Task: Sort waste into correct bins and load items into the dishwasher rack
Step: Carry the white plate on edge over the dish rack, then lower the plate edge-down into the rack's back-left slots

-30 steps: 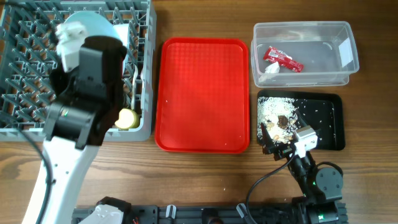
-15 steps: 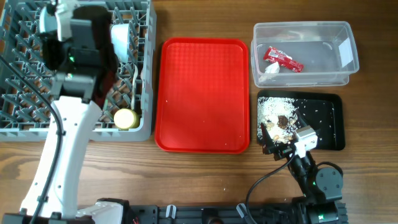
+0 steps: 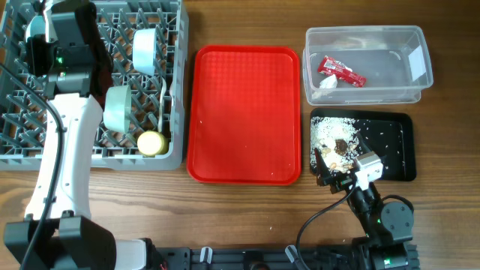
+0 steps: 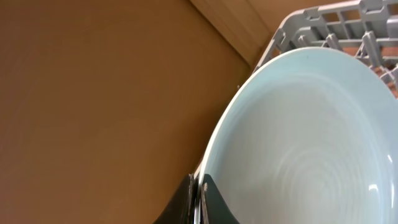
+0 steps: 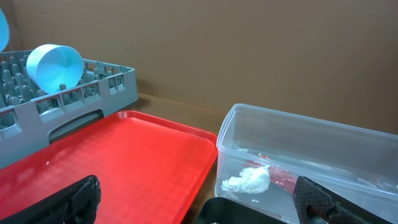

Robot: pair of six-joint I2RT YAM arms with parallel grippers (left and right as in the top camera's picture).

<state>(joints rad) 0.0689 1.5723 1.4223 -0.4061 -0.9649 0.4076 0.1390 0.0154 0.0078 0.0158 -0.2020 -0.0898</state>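
Note:
My left gripper [image 4: 200, 199] is shut on the rim of the pale blue plate [image 4: 311, 137], held over the back-left part of the grey dishwasher rack [image 3: 178, 90]; in the overhead view the wrist [image 3: 64, 41] hides the plate. A pale blue-green bowl [image 3: 144, 49], a saucer [image 3: 116, 107], a yellow cup [image 3: 152, 142] and white cutlery [image 3: 166, 94] sit in the rack. The clear tub [image 3: 420, 86] holds the red wrapper [image 3: 341, 71] and the white scrap [image 3: 328, 82]. The black tray [image 3: 397, 142] holds rice and brown bits [image 3: 331, 136]. My right gripper [image 3: 337, 169] is open and empty at the tray's front-left corner.
The red serving tray [image 3: 244, 112] lies between the rack and the bins. A few grains lie on the wood [image 3: 274, 225] in front of it. In the right wrist view the rack [image 5: 93, 81], the bowl [image 5: 55, 67] and the tub [image 5: 311, 137] show.
My left arm has swung from over the rack's middle to its back-left corner with the plate. The bowl and saucer in the rack are now uncovered. The right arm has not moved.

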